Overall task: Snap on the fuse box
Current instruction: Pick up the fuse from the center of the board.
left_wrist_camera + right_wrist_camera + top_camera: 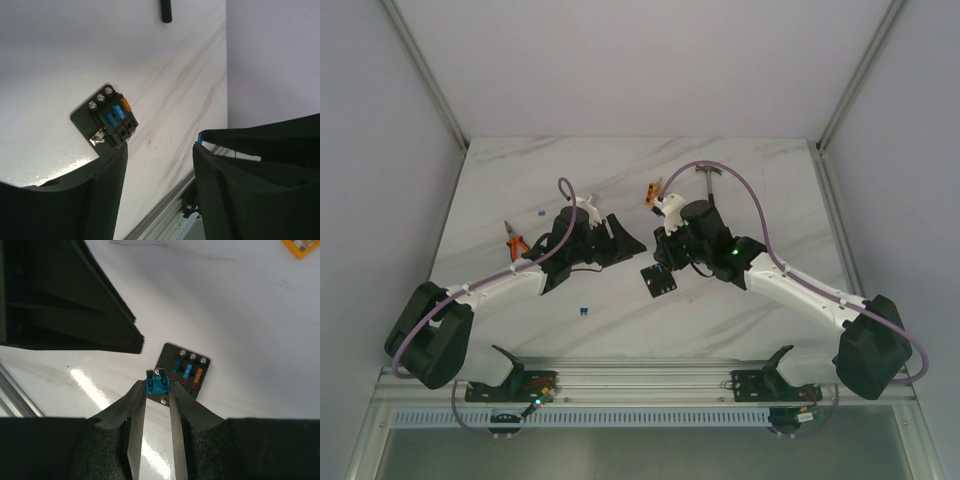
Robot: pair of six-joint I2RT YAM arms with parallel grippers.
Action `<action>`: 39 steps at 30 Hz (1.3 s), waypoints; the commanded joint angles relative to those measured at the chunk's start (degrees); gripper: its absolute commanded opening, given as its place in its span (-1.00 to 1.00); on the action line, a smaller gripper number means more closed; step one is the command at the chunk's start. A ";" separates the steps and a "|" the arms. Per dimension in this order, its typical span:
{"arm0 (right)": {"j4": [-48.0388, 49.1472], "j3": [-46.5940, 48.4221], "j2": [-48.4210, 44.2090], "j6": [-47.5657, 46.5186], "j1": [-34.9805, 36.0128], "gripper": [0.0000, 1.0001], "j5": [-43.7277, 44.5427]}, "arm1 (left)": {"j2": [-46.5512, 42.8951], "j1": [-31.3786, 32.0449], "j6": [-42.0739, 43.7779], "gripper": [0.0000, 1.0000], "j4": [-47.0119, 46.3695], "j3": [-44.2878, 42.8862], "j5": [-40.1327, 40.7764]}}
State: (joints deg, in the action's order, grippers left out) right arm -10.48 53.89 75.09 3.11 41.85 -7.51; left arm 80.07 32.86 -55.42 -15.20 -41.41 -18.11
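Observation:
The fuse box (659,281) is a small black square lying flat on the white table between the two arms. Its top (172,354) carries two blue fuses and an orange one, beside three screws. My right gripper (158,388) is shut on a small blue blade fuse (158,385), prongs pointing away, well above the box's far edge. The left gripper (160,150) hovers to the left of the box (82,117), open, with nothing between its fingers (107,185). In the top view the left gripper (623,241) and the right gripper (663,263) nearly meet.
Orange-handled pliers (516,241) lie left of the left arm. A loose blue fuse (584,311) sits on the table nearer the front rail. A small orange block (653,190) and a hammer (710,174) lie behind the right gripper.

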 commanded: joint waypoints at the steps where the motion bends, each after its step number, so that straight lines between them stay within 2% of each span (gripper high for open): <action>1: 3.25 -0.26 -0.06 -0.91 1.66 -0.58 -2.70 | -1.82 0.89 -2.77 0.23 -3.07 -1.57 -1.63; 13: 4.56 0.43 1.75 -0.57 3.18 -0.58 -0.37 | -1.96 2.49 -3.64 -0.14 -3.61 -1.36 0.40; 21: 5.20 0.52 2.43 -0.09 3.24 -0.58 0.11 | -1.51 3.39 -3.63 -0.31 -3.62 -1.02 1.22; 29: 6.51 0.60 2.76 0.79 3.24 -0.58 1.18 | -0.74 3.87 -3.53 -0.41 -3.54 -0.89 1.74; 39: 7.91 0.78 3.37 1.89 3.22 -0.58 0.40 | -0.46 3.96 -4.44 -0.41 -3.42 0.66 4.02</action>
State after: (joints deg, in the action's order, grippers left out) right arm -5.65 53.89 77.65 4.01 44.75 -7.27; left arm 79.07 36.42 -59.07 -18.00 -41.50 -15.59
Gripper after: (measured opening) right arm 0.301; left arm 0.298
